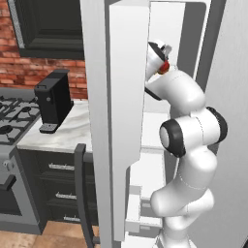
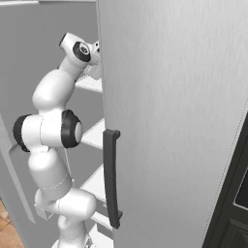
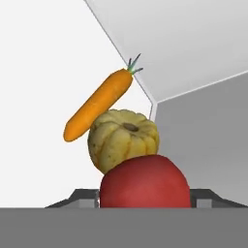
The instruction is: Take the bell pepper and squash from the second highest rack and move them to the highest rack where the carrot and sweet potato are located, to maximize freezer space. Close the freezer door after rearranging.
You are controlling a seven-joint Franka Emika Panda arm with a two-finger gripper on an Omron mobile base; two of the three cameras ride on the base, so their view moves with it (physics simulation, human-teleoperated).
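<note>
1. The arm is reaching high into the freezer (image 1: pixel 167 29), up at the top shelf, with the freezer door (image 1: pixel 121 116) swung wide open on the left.
2. In the hand view the red bell pepper (image 3: pixel 144 181) sits right up against the camera, between the two finger tips. It looks like the gripper (image 3: pixel 145 197) is clamped on it, though the pepper covers the pads, so that's my read and not a sure thing.
3. Just past the pepper is the yellow squash (image 3: pixel 123 139), with the carrot (image 3: pixel 99 104) beyond it, near the back corner. The pepper overlaps the squash from this angle, so I can't tell if they touch.
4. I'd ease the pepper down without nudging the squash, since round things roll. Let go only once it's resting flat.
5. Door still needs closing afterwards.
</note>
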